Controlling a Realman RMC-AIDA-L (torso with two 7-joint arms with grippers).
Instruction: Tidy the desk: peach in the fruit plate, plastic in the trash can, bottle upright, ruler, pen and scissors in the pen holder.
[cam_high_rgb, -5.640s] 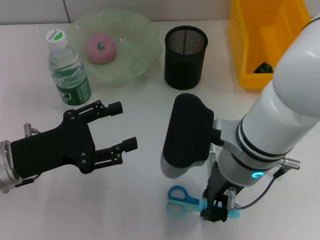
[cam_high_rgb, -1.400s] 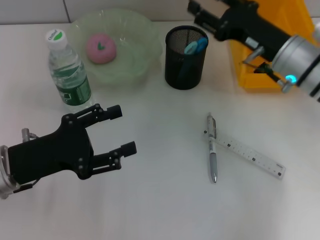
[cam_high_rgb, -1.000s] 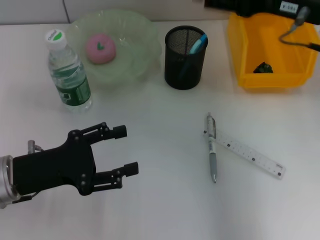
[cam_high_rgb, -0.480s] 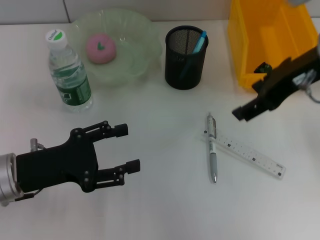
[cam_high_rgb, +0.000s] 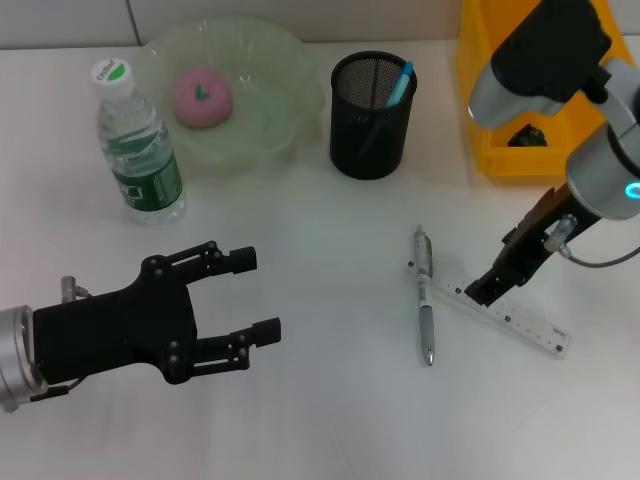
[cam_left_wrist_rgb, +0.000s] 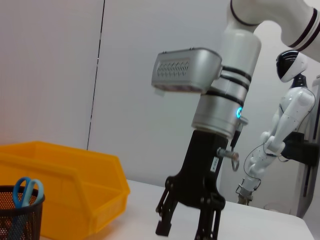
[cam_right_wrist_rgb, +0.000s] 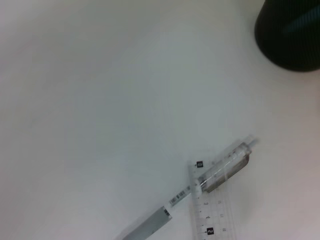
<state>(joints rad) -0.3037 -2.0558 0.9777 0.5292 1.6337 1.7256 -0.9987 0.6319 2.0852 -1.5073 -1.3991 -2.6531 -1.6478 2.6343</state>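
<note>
The right gripper is held low over the right half of the worktop, its fingers spread apart and empty, with the tips directly above the middle part of the ruler. The ruler lies flat and slanted, running from the pen toward the front right corner. The pen lies just to the left of the gripper, roughly perpendicular to the front edge, and its upper part is crossed by the ruler's end; in the right wrist view both are seen touching there.

The scissors are stood in the pen holder, which is placed near the back edge, about midway along it. The fruit plate sits to the left of the holder with the peach inside. The bottle stands upright near the back left corner. The trash can, a yellow bin, is set at the back right corner with a dark scrap inside.

The left gripper hovers over the front left area, fingers parted, holding nothing.
</note>
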